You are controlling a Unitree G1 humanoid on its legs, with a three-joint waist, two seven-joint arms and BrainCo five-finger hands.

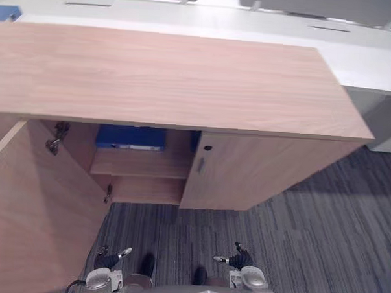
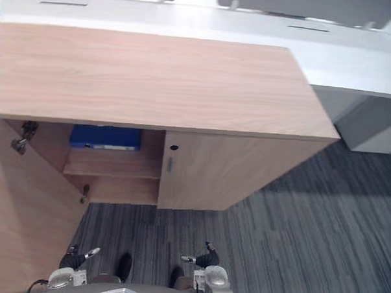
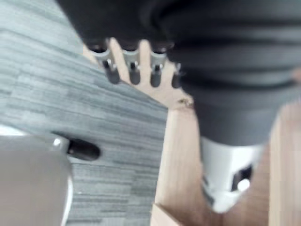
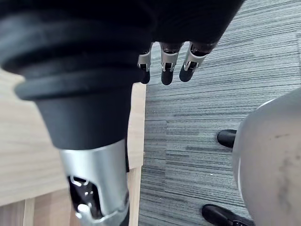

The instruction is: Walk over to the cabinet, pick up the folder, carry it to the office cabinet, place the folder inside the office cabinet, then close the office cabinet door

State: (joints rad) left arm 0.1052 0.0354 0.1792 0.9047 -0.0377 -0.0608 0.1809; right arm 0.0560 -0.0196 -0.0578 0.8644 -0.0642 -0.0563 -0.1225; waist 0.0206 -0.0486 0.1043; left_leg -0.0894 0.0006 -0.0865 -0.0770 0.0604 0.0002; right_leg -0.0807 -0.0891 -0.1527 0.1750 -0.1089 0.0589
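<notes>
A blue folder (image 1: 131, 137) lies flat on the upper shelf inside the wooden office cabinet (image 1: 172, 80). The cabinet's left door (image 1: 37, 211) stands swung open toward me, and its right door (image 1: 246, 171) is closed. My left hand (image 1: 109, 258) hangs low beside the open door with relaxed fingers (image 3: 131, 70) and holds nothing. My right hand (image 1: 239, 259) hangs low over the carpet in front of the closed door, its fingers (image 4: 164, 66) straight and empty. Both hands are well below and in front of the folder.
A long white desk (image 1: 368, 60) runs behind the cabinet, with a small blue object (image 1: 5, 12) at its far left. Grey striped carpet (image 1: 308, 242) spreads in front and to the right of the cabinet.
</notes>
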